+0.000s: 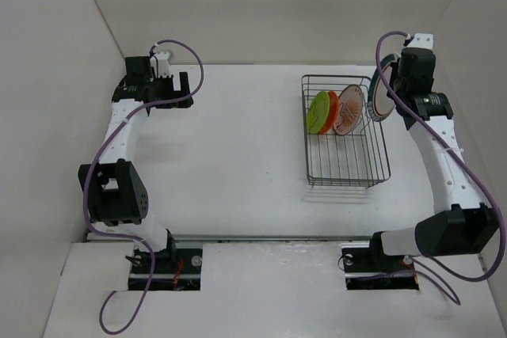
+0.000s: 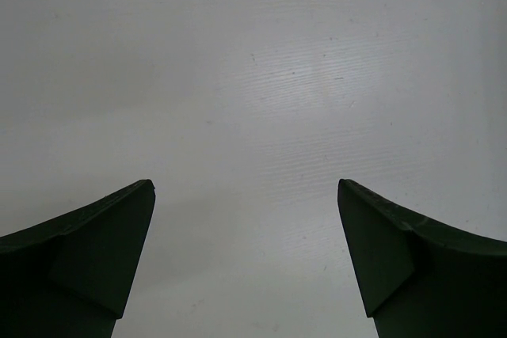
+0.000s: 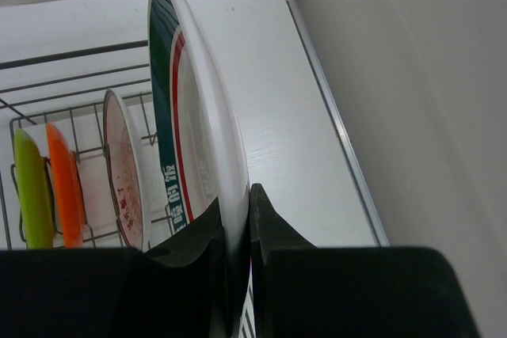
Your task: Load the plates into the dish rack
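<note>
This looks like a robotics lab test cell: a plain white bench (image 1: 238, 164) boxed in by bare white walls (image 1: 47, 53), a left arm (image 1: 119, 128) and a right arm (image 1: 444, 156) bolted at its near edge, purple cables (image 1: 200, 73) looping off them.

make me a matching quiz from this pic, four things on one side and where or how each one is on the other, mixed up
1 green plate
2 orange plate
3 ringed plate
4 left claw

a open over bare table
b pinched in the right claw
c leftmost in the rack
d between green and sunburst plate

Pairs: 1-c, 2-d, 3-b, 4-a
</note>
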